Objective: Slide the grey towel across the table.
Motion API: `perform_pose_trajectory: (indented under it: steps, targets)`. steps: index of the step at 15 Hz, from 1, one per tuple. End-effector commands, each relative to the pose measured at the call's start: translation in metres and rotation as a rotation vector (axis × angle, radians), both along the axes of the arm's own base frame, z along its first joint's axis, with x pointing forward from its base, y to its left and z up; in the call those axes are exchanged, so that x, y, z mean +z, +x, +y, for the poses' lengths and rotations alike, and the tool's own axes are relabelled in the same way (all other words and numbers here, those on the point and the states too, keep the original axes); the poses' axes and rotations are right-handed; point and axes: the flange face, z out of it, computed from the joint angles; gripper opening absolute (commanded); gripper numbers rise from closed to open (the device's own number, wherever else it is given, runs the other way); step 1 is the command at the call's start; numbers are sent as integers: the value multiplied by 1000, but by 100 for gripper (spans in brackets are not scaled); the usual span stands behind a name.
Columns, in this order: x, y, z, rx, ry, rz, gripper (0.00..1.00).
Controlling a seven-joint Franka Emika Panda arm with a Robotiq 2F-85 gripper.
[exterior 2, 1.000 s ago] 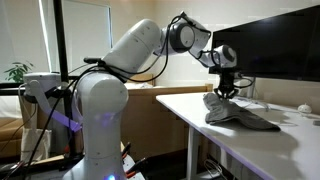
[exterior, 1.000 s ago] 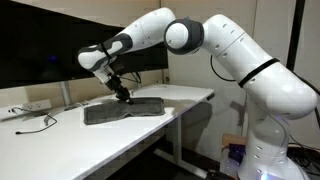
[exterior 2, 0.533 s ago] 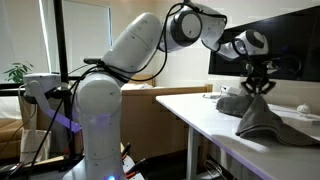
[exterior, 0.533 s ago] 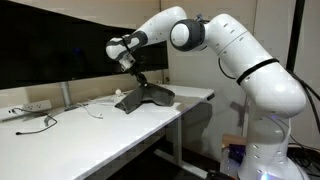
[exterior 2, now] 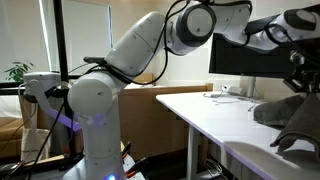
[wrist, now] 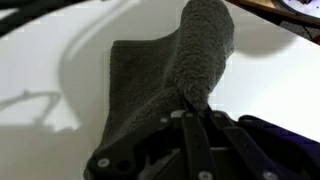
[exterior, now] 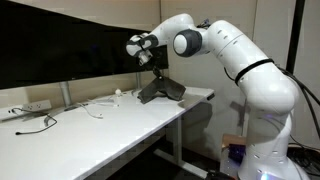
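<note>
Grey towel [exterior: 160, 92]: one fold pinched in the claw [exterior: 158, 72], which is closed tight on the cloth. It hangs tent-like directly beneath the claw, its lower edges resting on the white table [exterior: 90, 125] at the end nearest the robot's body. In the wrist view the towel [wrist: 165, 85] runs from the claw [wrist: 195, 122] out across the tabletop

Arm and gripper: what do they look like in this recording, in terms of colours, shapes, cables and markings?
The glossy white arm has smooth rounded shells and bulbous joints, with a black band around one link. A thin black cable loops beside the upper joints. The black metal gripper has slim linkage fingers. No lettering is legible.
</note>
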Motion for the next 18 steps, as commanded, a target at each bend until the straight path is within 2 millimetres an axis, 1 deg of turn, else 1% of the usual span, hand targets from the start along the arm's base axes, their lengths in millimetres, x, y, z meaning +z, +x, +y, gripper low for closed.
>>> perform_pose_trajectory:
  steps: [1,3,5,6,9,12,13,16,18]
  targets:
    - [-2,-10,-33,-10,7,28,5]
    - [-8,-12,-42,-10,6,43,5]
    - [-16,-11,-39,6,2,63,5]
    - [-19,-7,-27,12,5,75,5]
    - [-36,5,5,66,-8,107,5]
    - [-57,16,48,119,-11,158,5]
    - [-64,19,65,145,-18,180,5]
    - [-85,22,104,201,-36,238,5]
    - [-96,19,130,237,-47,281,5]
